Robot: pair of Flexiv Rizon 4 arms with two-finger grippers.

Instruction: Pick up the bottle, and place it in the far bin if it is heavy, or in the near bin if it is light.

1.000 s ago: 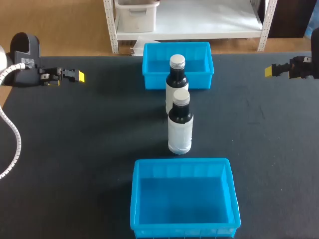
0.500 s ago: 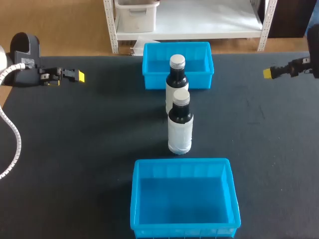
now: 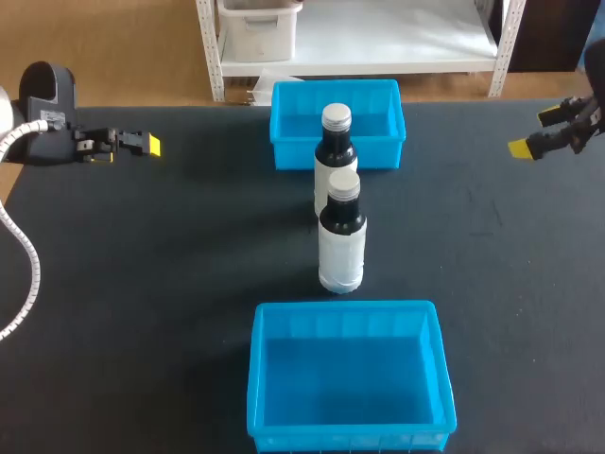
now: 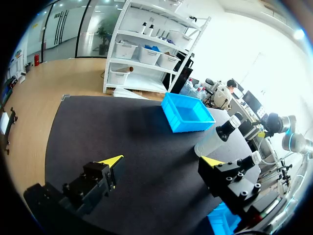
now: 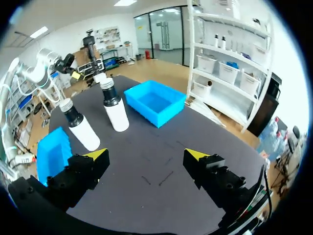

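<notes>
Left gripper (image 3: 144,144) and right gripper (image 3: 537,132) both open, well off; near bottle (image 3: 341,236) stands upright close before far bottle (image 3: 336,151), between near bin (image 3: 260,378) and far bin (image 3: 284,132), so your grab at one could topple the other.

I see the near bottle (image 3: 341,236) and far bottle (image 3: 336,156) upright, close together in 1 file between the far bin (image 3: 284,149) and near bin (image 3: 284,326). Bare table (image 3: 170,265) flanks them on both sides.

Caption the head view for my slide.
Two dark, white-labelled bottles stand between two blue plastic bins; left gripper and right gripper open.
</notes>
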